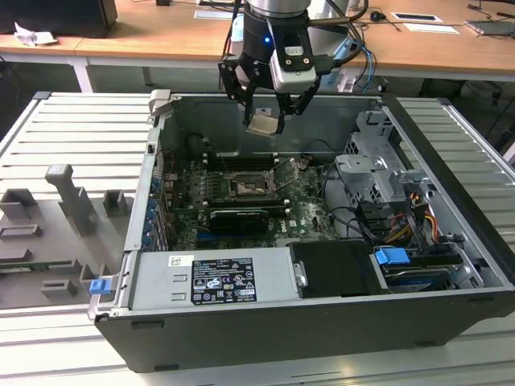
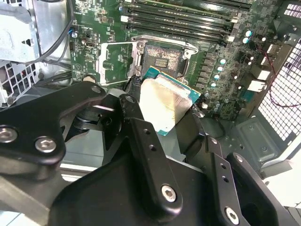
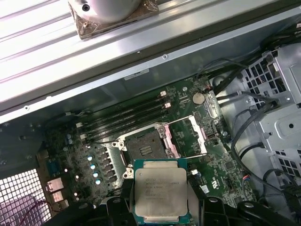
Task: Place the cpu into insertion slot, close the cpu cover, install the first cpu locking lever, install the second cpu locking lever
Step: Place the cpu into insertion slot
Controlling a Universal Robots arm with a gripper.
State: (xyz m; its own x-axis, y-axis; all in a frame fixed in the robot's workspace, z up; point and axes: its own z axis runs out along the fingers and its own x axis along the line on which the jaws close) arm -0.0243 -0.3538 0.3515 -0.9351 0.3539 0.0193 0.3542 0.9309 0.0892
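Gripper (image 1: 265, 119) pinches the cpu (image 3: 161, 190) by two opposite edges, with the pale metal top facing the first wrist view. The chip hangs in the air above the open computer case (image 1: 241, 330). Below it lies the insertion slot (image 3: 149, 147), dark centre exposed, with the cpu cover (image 3: 189, 136) swung open just beside it. The memory slots (image 3: 127, 117) are beyond.

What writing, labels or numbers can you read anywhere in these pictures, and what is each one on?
The white label on the grey metal box: rows of print and symbols, too small to read.
The chip in the gripper: faint engraved lines on its metal top, not legible.
The green circuit board: tiny white markings, too small to read.
So nothing can be quoted.
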